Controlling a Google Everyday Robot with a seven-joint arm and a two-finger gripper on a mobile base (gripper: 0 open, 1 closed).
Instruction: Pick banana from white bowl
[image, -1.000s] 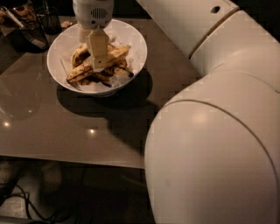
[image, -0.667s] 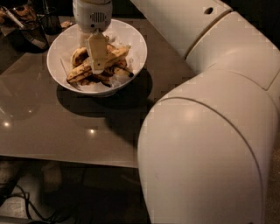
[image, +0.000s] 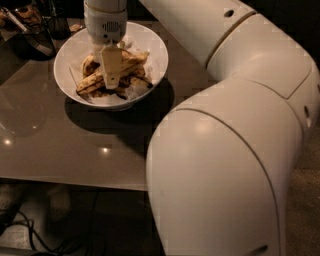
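Observation:
The white bowl (image: 156, 47) stands on the far left part of the brown table (image: 55, 150). Several overripe bananas lie in it. The longest, pale yellow, speckled banana (image: 90, 84) lies slantwise from the bowl's lower left towards its upper right. My gripper (image: 110, 70) hangs straight down from its white wrist (image: 105, 20) into the bowl's middle, right at the pale banana, and hides that banana's middle. Darker, browner bananas (image: 135, 80) lie beside it.
A dark wire-mesh cup (image: 30, 35) stands at the back left, next to the bowl. My large white arm (image: 225, 150) fills the right half of the view and covers the table's right side. Cables lie on the floor (image: 25, 235) below the table's front edge.
My gripper has sunk a little deeper into the bowl. The arm's big elbow segment has swung left across the view. The bowl and bananas have not moved.

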